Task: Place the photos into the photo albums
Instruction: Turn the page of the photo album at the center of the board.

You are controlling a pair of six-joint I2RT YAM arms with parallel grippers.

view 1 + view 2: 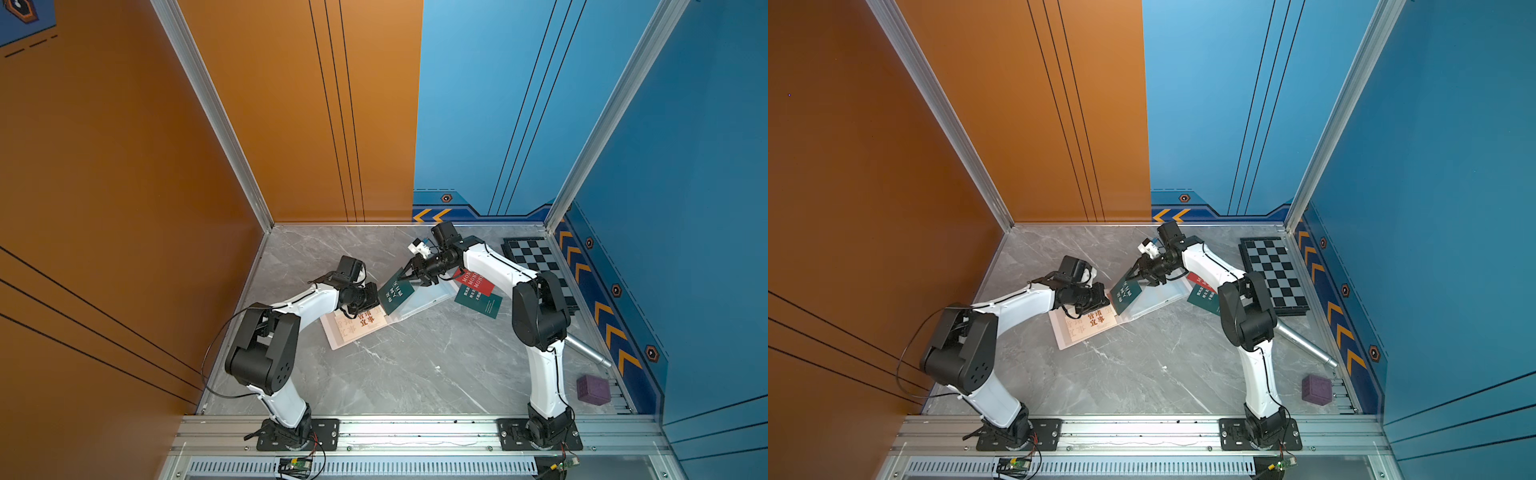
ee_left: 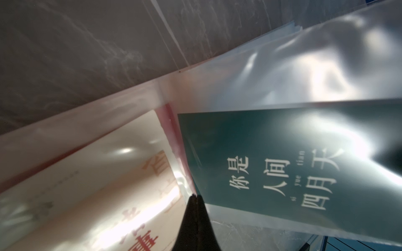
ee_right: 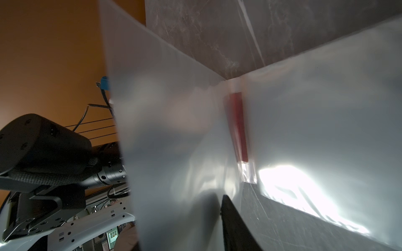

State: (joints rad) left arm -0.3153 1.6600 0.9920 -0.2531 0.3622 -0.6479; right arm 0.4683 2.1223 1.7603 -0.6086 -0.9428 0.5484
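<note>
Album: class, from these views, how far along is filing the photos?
Done: a cream card sits sleeved in the open album. In hand: a green card looks sleeved in a raised page; the right pincer straddles that page, and the left pincer is shut at its corner. Left: a red card and a second green card lie loose beside it.

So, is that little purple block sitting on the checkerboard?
No, in a top view the purple block lies off near the front corner, well apart from the checkerboard.

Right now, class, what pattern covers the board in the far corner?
Black-and-white checks on the board, clearest in a top view.
</note>
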